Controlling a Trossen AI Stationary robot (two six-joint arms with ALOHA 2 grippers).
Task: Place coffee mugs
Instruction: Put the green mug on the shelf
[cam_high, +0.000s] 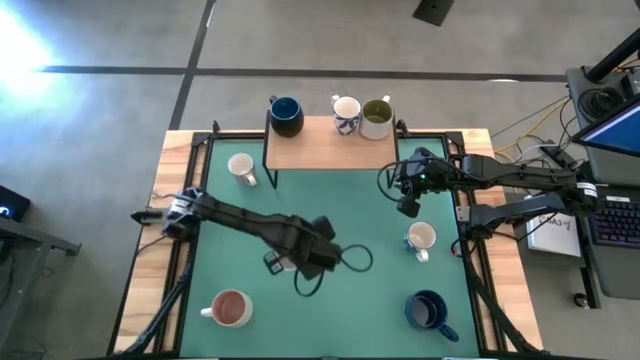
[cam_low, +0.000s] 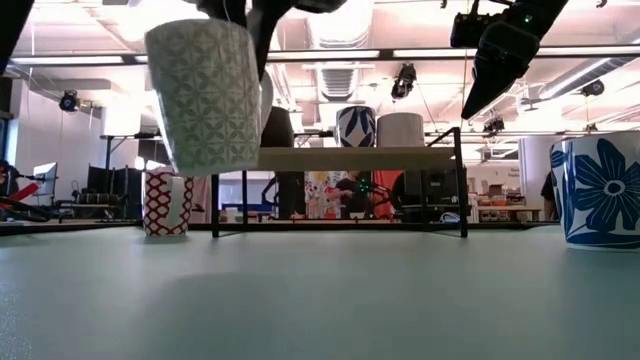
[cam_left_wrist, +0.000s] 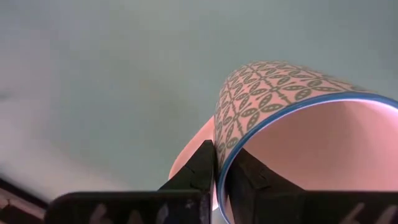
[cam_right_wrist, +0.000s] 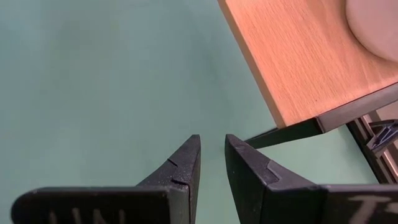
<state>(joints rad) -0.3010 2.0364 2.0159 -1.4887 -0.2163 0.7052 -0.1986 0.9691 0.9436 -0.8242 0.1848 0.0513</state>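
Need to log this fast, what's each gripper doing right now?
Left gripper: fingers shut on the rim of a patterned mug, lifted off the mat.
Right gripper: fingers slightly apart, holding nothing, near the wooden shelf.

Low view: a patterned mug (cam_low: 205, 95) hangs clear above the green bench (cam_low: 320, 300), tilted, its top just inside the frame beside dark arm parts. Behind it, a red-and-white mug (cam_low: 167, 203) stands on the bench beside the left leg of a low wooden shelf (cam_low: 340, 156). On the shelf: a dark mug (cam_low: 277, 127), a blue-patterned mug (cam_low: 356, 127), a pale mug (cam_low: 400, 129). Right tool (cam_low: 480, 100) hangs above the shelf's right end, pointing down. A white mug with blue flowers (cam_low: 598, 190) stands at the right edge.
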